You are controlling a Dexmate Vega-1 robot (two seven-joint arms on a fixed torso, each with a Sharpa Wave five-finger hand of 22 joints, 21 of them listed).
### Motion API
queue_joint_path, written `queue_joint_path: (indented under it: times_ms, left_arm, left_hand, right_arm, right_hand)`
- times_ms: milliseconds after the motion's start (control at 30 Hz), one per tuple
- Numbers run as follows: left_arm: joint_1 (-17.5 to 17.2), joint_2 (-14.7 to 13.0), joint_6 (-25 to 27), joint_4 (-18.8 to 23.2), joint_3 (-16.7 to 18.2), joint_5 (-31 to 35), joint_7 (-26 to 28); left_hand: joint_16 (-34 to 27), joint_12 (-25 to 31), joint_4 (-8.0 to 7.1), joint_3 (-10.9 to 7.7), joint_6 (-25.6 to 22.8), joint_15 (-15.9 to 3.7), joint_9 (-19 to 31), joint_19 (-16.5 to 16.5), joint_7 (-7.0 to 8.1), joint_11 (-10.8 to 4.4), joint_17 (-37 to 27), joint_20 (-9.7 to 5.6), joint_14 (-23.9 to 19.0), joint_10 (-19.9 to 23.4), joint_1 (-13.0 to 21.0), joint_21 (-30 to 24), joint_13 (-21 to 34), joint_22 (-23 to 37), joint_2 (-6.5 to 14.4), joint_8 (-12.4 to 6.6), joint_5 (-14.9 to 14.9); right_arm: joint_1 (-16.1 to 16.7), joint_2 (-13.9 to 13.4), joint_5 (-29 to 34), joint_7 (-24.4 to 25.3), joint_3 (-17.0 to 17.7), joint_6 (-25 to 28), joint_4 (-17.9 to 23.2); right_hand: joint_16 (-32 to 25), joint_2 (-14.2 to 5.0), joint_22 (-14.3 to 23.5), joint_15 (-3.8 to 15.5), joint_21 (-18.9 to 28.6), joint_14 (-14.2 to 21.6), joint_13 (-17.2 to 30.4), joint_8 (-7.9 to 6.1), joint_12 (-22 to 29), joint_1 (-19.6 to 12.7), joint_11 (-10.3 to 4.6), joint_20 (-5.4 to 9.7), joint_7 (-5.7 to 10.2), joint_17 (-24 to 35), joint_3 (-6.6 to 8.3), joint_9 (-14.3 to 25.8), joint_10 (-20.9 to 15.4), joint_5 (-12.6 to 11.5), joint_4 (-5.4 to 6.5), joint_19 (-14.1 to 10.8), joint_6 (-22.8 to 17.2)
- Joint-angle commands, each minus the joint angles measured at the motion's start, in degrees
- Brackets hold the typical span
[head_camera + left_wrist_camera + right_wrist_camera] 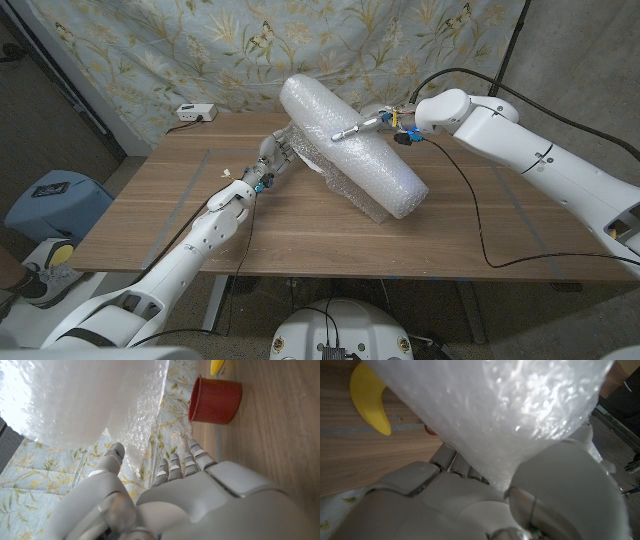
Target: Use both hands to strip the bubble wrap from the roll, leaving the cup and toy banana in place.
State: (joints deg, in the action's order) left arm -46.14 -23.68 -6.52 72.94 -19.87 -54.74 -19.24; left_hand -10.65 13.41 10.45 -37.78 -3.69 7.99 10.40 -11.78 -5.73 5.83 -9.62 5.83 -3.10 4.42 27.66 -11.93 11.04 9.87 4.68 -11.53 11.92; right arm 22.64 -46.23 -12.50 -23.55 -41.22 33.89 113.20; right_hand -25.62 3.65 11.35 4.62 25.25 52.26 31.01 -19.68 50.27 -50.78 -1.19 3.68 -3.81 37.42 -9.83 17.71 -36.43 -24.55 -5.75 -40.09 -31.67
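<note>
1. On the desk (330, 235), just past its middle, the roll (350, 140) of bubble wrap is seen slanting from about ten o'clock down to about four o'clock, its far end raised.
2. The roll's upper side is met by the right hand (375, 122) from about two o'clock; in the right wrist view its fingers (455, 460) are closed on wrap.
3. A loose sheet (142, 420) hanging from the roll is near the left hand (275, 160), which is open at about nine o'clock of the roll.
4. The step in hand is judged to be the unrolling itself, with stripping barely begun: most wrap is wound on.
5. Next, the sheet would need to be drawn away by the left hand while the roll is steadied or turned by the right, kept clear of the cup and banana.
6. The red cup (216, 400) and a yellow tip are shown by the left wrist view; the toy banana (370, 407) is shown by the right wrist view. From the head view, both are hidden behind the roll, whose slant is given there.
</note>
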Motion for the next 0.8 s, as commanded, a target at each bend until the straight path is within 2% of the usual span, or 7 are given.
queue_joint_path:
  times_ms: [33, 200, 567, 800]
  left_arm:
    - [-1.3, -0.2, 1.9, 2.3, 0.3, -1.8, 0.2]
    - [-1.5, -0.3, 2.7, 3.0, 0.2, -2.3, 0.0]
    - [-1.5, -0.5, 5.2, 5.0, -0.1, -3.9, -0.3]
    - [-0.8, -0.6, 6.7, 4.9, -0.7, -4.4, -1.1]
  left_hand:
    - [-0.4, 0.2, 0.32, 0.05, -0.5, 0.11, 0.1, -0.8, -0.02, 0.18, -0.2, 0.08, -0.4, 0.5, 1.0, -0.4, 0.3, 0.2, -0.1, -0.54, 0.1]
    - [-0.5, 0.3, 0.23, 0.15, -0.6, -0.21, 0.1, -1.3, 0.03, 0.24, -0.2, -0.15, -1.2, 0.9, 2.0, -0.4, 0.3, 0.2, -0.3, -0.51, 0.1]
    - [-1.0, 0.9, -0.02, 0.81, -2.5, -1.61, 0.1, -4.6, -0.47, -0.81, -0.3, -0.54, -5.2, 3.5, 5.2, -1.2, 0.5, 0.4, -0.9, -0.70, 0.0]
    - [-1.1, 1.0, -0.09, 1.11, -2.9, -1.99, 0.1, -5.1, -0.72, -1.11, -0.3, -0.70, -6.2, 4.2, 6.1, -1.3, 0.5, 0.5, -1.1, -0.69, 0.0]
  right_arm:
    - [2.3, -0.7, -3.0, 3.7, 2.2, 0.5, 1.2]
    - [3.1, -1.1, -4.5, 4.6, 3.1, 0.2, 1.3]
    - [3.6, -1.1, -5.7, 6.6, 3.5, -0.1, 1.4]
    - [3.5, -0.9, -6.3, 7.4, 3.7, 0.0, 0.8]
  right_hand:
    - [0.2, -8.69, 0.1, 8.22, 0.5, 3.4, 0.8, 0.15, 0.3, -9.4, -3.61, 2.01, -0.20, 0.4, -0.39, 0.1, -4.2, 0.0, 0.01, -0.5, -0.5]
    - [0.3, -8.79, 0.1, 8.14, 0.6, 3.6, 0.9, 0.13, 0.4, -9.3, -3.54, 1.97, -0.39, 0.6, -0.54, 0.2, -4.3, 0.1, 0.12, -0.7, -0.8]
    - [0.6, -9.04, 0.1, 8.15, 0.8, 3.9, 0.9, 0.40, 0.4, -9.5, -3.41, 1.95, -0.49, 1.2, -0.84, 0.4, -4.4, 0.3, 0.24, -0.7, -0.9]
    - [0.8, -9.16, 0.1, 8.24, 0.9, 4.0, 0.9, 0.50, 0.4, -9.8, -3.38, 1.97, -0.48, 1.4, -0.92, 0.5, -4.5, 0.3, 0.18, -0.8, -1.1]
